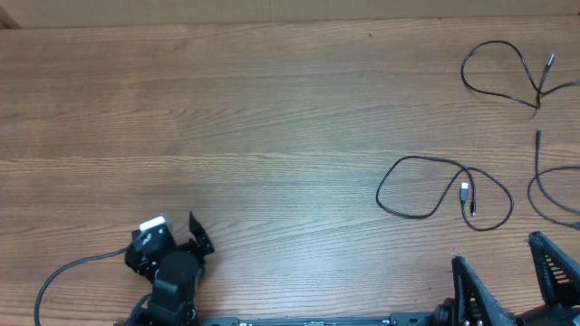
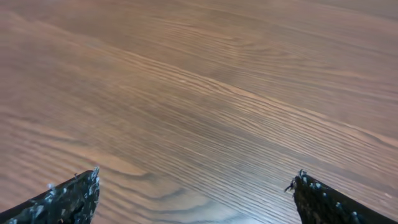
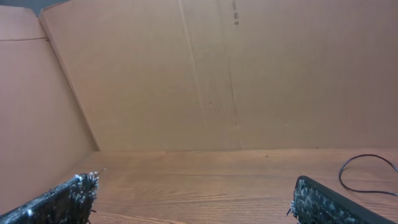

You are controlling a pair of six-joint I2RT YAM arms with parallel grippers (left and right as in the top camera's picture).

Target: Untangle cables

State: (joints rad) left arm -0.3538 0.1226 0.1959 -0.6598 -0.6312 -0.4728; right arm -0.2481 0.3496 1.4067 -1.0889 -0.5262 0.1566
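Three thin black cables lie apart on the right of the wooden table [image 1: 254,118]. One loops at the far right corner [image 1: 494,43]. One forms a loop in the middle right with a silver plug [image 1: 465,190]. One runs along the right edge [image 1: 536,158]. My left gripper [image 1: 172,237] is open and empty at the front left, far from the cables; its wrist view [image 2: 196,177] shows only bare wood. My right gripper [image 1: 497,254] is open and empty at the front right, just in front of the middle cable. Its wrist view [image 3: 196,180] shows one cable loop [image 3: 367,174] at the right.
A brown cardboard wall [image 3: 217,74] stands behind the table and along its left side. A thicker black arm wire [image 1: 63,272] curves at the front left corner.
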